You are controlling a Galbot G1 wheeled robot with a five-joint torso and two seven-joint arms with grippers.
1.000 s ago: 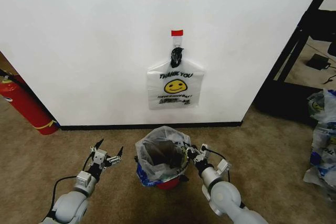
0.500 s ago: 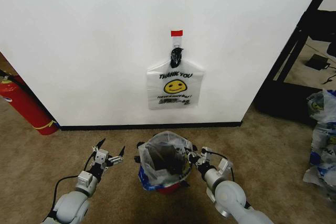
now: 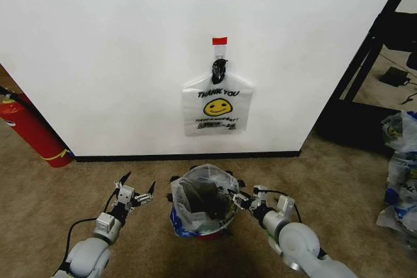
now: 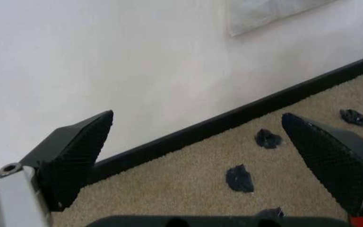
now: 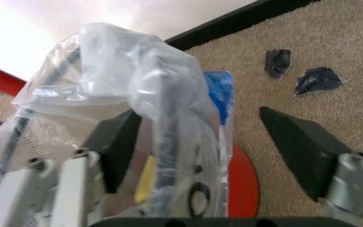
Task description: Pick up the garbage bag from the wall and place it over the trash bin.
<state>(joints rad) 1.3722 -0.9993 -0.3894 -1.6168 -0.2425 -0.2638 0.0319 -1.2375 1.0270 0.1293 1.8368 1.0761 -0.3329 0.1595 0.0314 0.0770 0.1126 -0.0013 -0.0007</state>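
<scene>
The garbage bag (image 3: 217, 105), translucent white with a yellow smiley and "THANK YOU", hangs flat on the white wall (image 3: 117, 56) from a hook (image 3: 219, 42) marked with red tape; its corner (image 4: 276, 12) shows in the left wrist view. Below it on the carpet stands the trash bin (image 3: 202, 206), black with a red base, with another clear plastic bag (image 5: 137, 85) draped over its rim. My right gripper (image 3: 240, 200) (image 5: 200, 113) is open at the bin's right rim, the draped plastic between its fingers. My left gripper (image 3: 137, 184) (image 4: 197, 116) hangs open and empty left of the bin.
A red fire extinguisher (image 3: 29, 128) leans by the wall at the left. A black frame (image 3: 368, 56) stands at the right, with filled plastic bags (image 3: 401, 167) on the floor beside it. Dark scraps (image 5: 279, 61) lie on the carpet near the black baseboard (image 4: 219, 125).
My right arm has drawn back and to the right, its gripper staying at the bin's right rim. The plastic over the bin has shifted slightly. The left arm and the hanging bag have not moved.
</scene>
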